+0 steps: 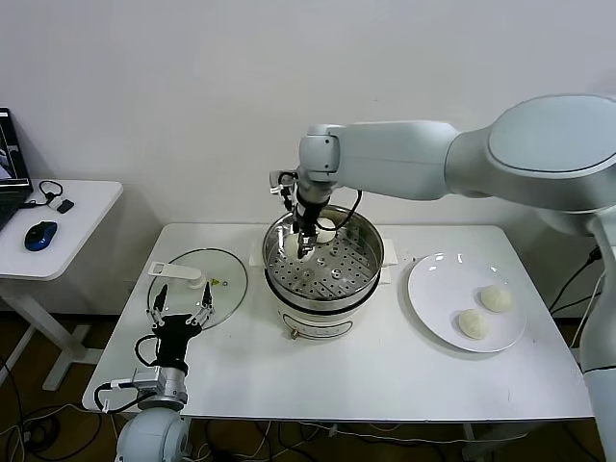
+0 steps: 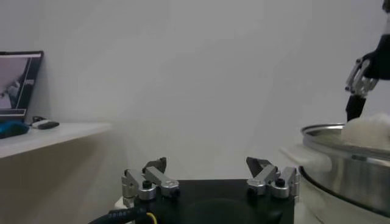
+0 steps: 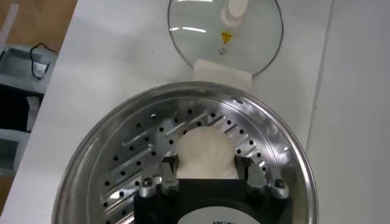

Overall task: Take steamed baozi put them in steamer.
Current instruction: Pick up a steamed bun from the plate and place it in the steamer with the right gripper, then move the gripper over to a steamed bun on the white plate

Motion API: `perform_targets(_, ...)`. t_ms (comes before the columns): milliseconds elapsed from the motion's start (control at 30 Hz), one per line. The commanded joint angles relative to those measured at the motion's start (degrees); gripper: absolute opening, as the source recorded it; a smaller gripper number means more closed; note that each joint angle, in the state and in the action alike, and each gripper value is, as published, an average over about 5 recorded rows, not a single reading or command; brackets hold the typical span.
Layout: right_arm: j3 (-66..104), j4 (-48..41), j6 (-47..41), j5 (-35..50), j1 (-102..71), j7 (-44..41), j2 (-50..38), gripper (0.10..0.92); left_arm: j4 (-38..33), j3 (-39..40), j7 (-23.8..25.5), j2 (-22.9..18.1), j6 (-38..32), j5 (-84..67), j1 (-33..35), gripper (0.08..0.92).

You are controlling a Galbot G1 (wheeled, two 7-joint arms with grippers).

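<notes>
Bare tabletop (image 1: 385,371) lies open between steamer (image 1: 327,289) and plate (image 1: 433,308); the glass lid (image 1: 226,274) crowds the steamer's other side.

A plain white wall (image 1: 192,87) stood behind a white rectangular table (image 1: 385,375). At the table's left edge, apart from it, stood a smaller white side table (image 1: 87,207) on a white frame, with a blue mouse (image 1: 39,234) and part of a laptop (image 1: 10,159) on it. Dark cables (image 1: 29,423) lay on the brown floor (image 1: 19,361) beneath.
</notes>
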Motion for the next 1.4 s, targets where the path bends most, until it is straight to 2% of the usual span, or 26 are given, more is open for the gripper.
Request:
perform_targets(33,1.25,-5.39,-0.02,-1.73,-5.60,0.18,2.31,0.628,0.41,-0.14,-0.03,0.11,-0.07,-0.17,-0.34,0.823)
perform_targets(467,3.28,-9.21,0.42,-3.80,-7.92,0.24,3.67,0.630,0.85,-0.21,-0.04,0.10,-0.20,-0.42,-0.80,0.823)
perform_targets(567,3.60,-8.82,1.04,-3.51,-7.43,-0.49,3.36,0.665,0.86,-0.28,-0.04,0.21,-0.19,-0.49,-0.82,0.823)
perform_targets(700,3.91,-7.22,1.94,-1.81,-5.74,-1.81,2.35,0.768,0.72,-0.34,-0.05,0.23,-0.03,-0.13,-0.84,0.823)
perform_targets(800,2.70,-4.44,2.16,-0.49,-2.35,-2.74,0.76,0.813,0.38,-0.33,0.02,0.27,0.13,0.08,-0.68,0.823)
perform_targets(1133,-6.34,10.02,4.70,1.40,14.00,-7.40,-10.60,0.823,-1.53,-0.22,0.51,-0.28,1.11,0.84,-0.37,0.823)
perform_targets(1400,-11.84,14.84,11.02,-6.19,19.24,-11.27,-25.37,0.823,-2.54,-0.21,0.73,-1.40,1.33,2.15,0.16,0.823)
